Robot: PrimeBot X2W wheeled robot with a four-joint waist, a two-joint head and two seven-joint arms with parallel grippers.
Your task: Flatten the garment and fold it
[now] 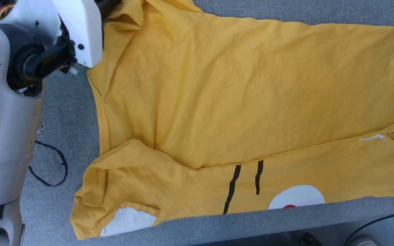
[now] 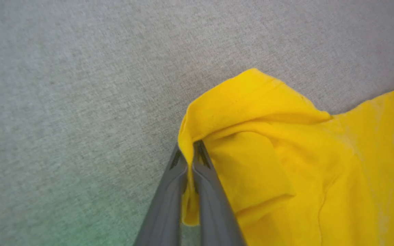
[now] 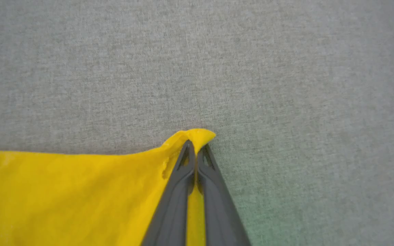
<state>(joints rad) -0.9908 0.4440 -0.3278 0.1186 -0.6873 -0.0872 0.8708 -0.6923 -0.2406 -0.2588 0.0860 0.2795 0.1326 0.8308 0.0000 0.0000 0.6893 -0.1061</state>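
The left gripper [image 2: 191, 146] is clamped shut on a rumpled fold of the garment [image 2: 286, 164]. The rest of the yellow cloth trails off to its right, and bare grey surface [image 2: 63, 85] lies ahead and to its left. The right gripper [image 3: 196, 146] is pinched closed on a corner of the shirt, with cloth spreading to its left and surface ahead. This looks like the folding step, with both holds made. The next move likely calls for lifting the held far edge and carrying it over toward the near side, to make the next fold without slipping the thin fabric.
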